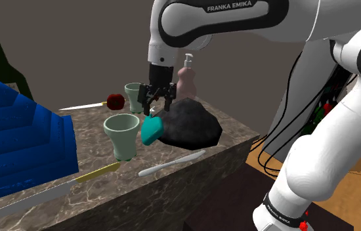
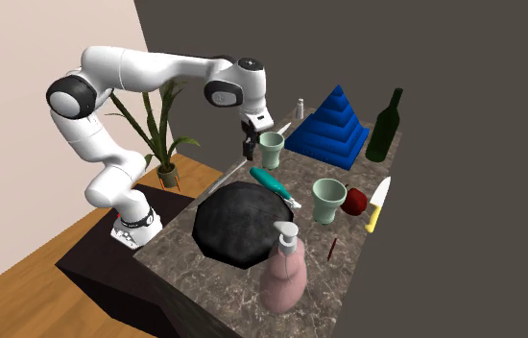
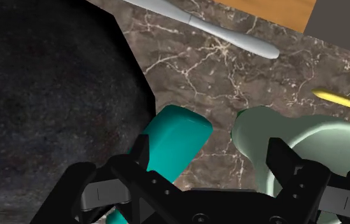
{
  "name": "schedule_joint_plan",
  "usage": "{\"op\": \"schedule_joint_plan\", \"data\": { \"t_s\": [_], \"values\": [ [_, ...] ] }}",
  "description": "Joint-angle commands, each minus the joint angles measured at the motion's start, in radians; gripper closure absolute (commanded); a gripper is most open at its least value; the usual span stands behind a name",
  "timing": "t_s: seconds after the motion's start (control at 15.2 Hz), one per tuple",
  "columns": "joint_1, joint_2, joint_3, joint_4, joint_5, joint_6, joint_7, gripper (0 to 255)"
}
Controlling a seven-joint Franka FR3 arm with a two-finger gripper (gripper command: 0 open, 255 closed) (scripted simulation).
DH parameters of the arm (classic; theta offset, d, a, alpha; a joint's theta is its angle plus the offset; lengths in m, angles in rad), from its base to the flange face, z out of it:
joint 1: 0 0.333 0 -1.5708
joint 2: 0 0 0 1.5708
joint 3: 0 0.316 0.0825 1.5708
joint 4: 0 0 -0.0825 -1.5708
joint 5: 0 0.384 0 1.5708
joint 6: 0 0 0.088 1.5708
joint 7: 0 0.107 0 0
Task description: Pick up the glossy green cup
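Your black two-finger gripper point(image 1: 158, 104) hovers, fingers apart and empty, over a teal tool handle point(image 1: 151, 130). The nearer pale green glossy cup point(image 1: 121, 134) stands just left in the shoulder view, on a marble counter point(image 1: 107, 197).

Exterior views roughly opposed; wrist close.

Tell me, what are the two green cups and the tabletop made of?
The nearer cup and the farther cup are pale green and smooth with a soft shine, so maybe glazed ceramic or plastic; the look leaves it open. The tabletop looks like polished marble: brownish grey stone with thin white veins.
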Motion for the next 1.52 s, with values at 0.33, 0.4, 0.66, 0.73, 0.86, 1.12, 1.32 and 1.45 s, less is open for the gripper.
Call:
{"op": "schedule_joint_plan", "data": {
  "t_s": [0.33, 0.4, 0.66, 0.73, 0.86, 1.12, 1.32, 1.45],
  "values": [
    [0.04, 0.187, 0.061, 0.176, -0.028, 0.03, 0.072, 0],
    [0.04, 0.187, 0.061, 0.163, -0.027, 0.043, 0.07, 0],
    [0.041, 0.191, 0.062, 0.113, -0.026, 0.096, 0.063, 0],
    [0.042, 0.193, 0.063, 0.102, -0.025, 0.109, 0.061, 0],
    [0.042, 0.193, 0.063, 0.095, -0.025, 0.116, 0.06, 0],
    [0.042, 0.194, 0.063, 0.095, -0.025, 0.117, 0.06, 255],
    [0.042, 0.194, 0.062, 0.095, -0.025, 0.117, 0.059, 255],
    [0.042, 0.195, 0.062, 0.095, -0.025, 0.117, 0.059, 255]
  ]
}}
